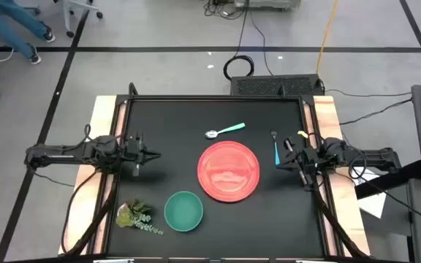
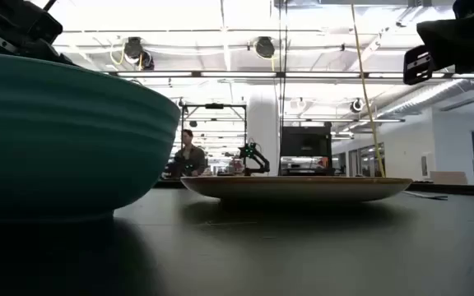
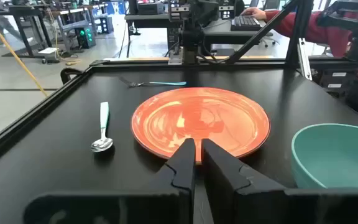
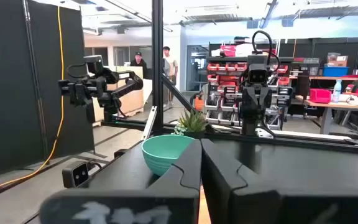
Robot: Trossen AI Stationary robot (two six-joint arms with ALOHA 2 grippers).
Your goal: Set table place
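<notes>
The red plate (image 1: 228, 171) lay mid-frame on the black tabletop (image 1: 167, 120), between the left claw (image 1: 152, 154) at left and the right claw (image 1: 286, 156) at right. Both claws were clenched and empty. The fork (image 1: 275, 146) lay just beside the right claw, the spoon (image 1: 224, 131) above the plate, the teal bowl (image 1: 183, 211) lower left of it near the bottom edge, beside a sprig (image 1: 135, 215). Bare tabletop spread upper left.

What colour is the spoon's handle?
Teal, pale blue-green, on the spoon beside the red plate; the bowl end is silvery metal. Left wrist view shows it best.
</notes>
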